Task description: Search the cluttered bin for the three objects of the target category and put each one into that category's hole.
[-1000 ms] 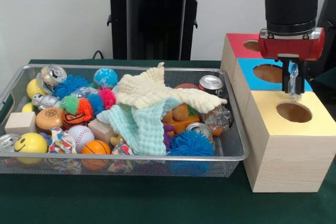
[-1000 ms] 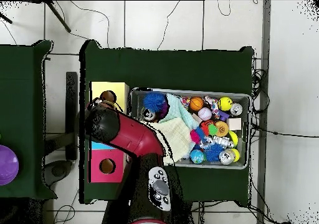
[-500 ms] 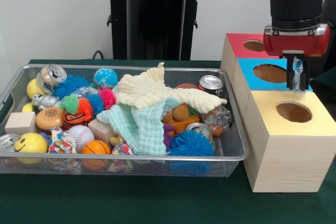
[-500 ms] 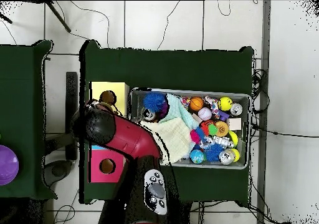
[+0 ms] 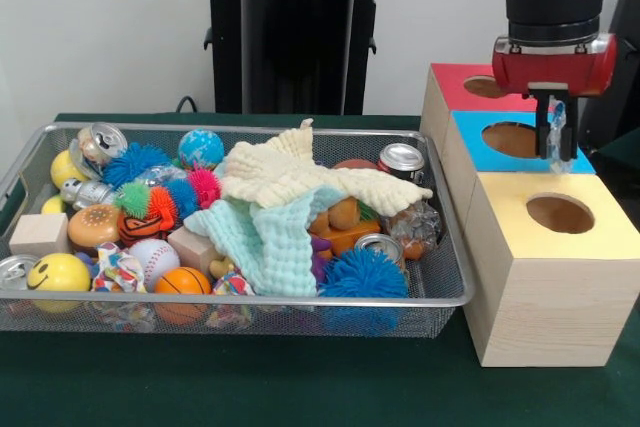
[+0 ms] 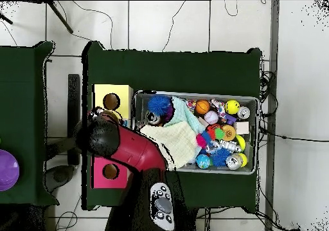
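Observation:
My gripper [image 5: 554,150] hangs over the seam between the blue box [image 5: 470,152] and the yellow box [image 5: 585,247], above and behind the yellow box's hole [image 5: 559,214]. It is shut on a scrap of clear crinkled plastic [image 5: 558,130]. The blue box's hole [image 5: 511,139] lies just left of it, and the red box [image 5: 452,85] stands behind. The wire bin [image 5: 250,299] holds more crumpled clear plastic [image 5: 416,223], cans [image 5: 402,159], balls and two cloths [image 5: 290,182]. In the overhead view the arm [image 6: 128,150] hides the gripper and the blue box.
The bin [image 6: 252,100] also holds wooden blocks [image 5: 38,233], a smiley ball [image 5: 58,273], spiky balls [image 5: 362,273] and a can [image 5: 101,140]. The yellow box [image 6: 110,100] and red box [image 6: 106,172] flank the arm. A purple bowl [image 6: 5,169] sits on a side table.
The gripper has risen and drifted back from over the yellow hole toward the blue box, with the clear plastic still in it. The bin's contents have not moved.

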